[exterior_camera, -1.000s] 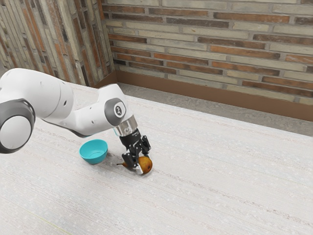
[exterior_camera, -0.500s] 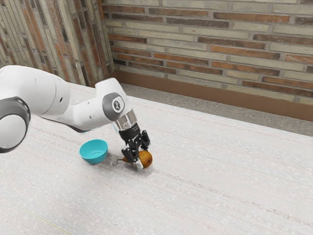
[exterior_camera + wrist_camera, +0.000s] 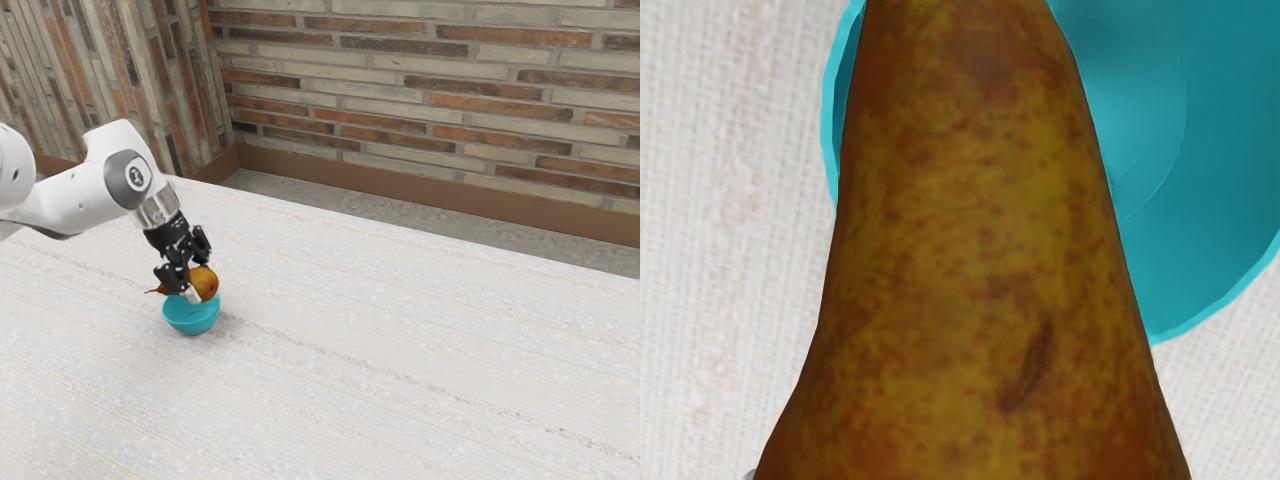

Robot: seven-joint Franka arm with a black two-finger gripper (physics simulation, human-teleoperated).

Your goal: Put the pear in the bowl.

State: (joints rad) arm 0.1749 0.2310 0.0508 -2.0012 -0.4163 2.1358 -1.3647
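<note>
- Pear (image 3: 209, 285), exterior view: clasped between the two fingers of the gripper (image 3: 198, 279), held above the bowl (image 3: 190, 320). Stem pointed to the exterior view's left. Whether the rim is touched cannot be told.
- Bowl, same view: blue-green, set upright on the pale table (image 3: 380, 350).
- Wrist view: bowl partly covered by the pear, its inside seen on one side of the fruit, a strip of rim on the other. Pear skin mottled brown and yellow, marked by a dark scar (image 3: 1030, 370).
</note>
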